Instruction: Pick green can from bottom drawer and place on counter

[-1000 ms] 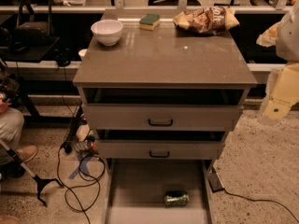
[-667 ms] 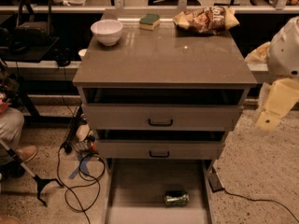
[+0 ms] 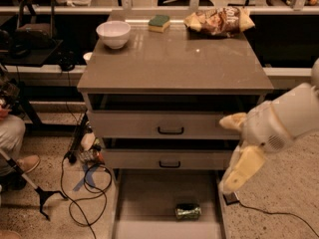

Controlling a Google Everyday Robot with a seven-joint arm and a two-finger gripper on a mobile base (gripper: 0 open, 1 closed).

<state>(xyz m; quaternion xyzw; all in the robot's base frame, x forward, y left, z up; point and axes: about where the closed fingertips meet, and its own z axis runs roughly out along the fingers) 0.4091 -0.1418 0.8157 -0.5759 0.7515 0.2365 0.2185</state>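
The green can [image 3: 188, 211] lies on its side in the open bottom drawer [image 3: 149, 198], near its front right part. The counter [image 3: 174, 59] is the glossy grey-brown top of the cabinet. My gripper [image 3: 225, 156] hangs at the right side of the cabinet, in front of the middle drawer's right end, above and to the right of the can. Its two pale fingers [image 3: 241, 168] stand spread apart and hold nothing.
On the counter stand a white bowl [image 3: 113, 34], a green-topped sponge [image 3: 159, 23] and a chip bag [image 3: 219, 21]. The two upper drawers [image 3: 169, 128] are pushed in. Cables [image 3: 84, 183] and a person's foot [image 3: 25, 164] lie on the floor to the left.
My arm and gripper have moved down and to the left, from beside the counter's right edge to the level of the middle drawer. The can has not moved.
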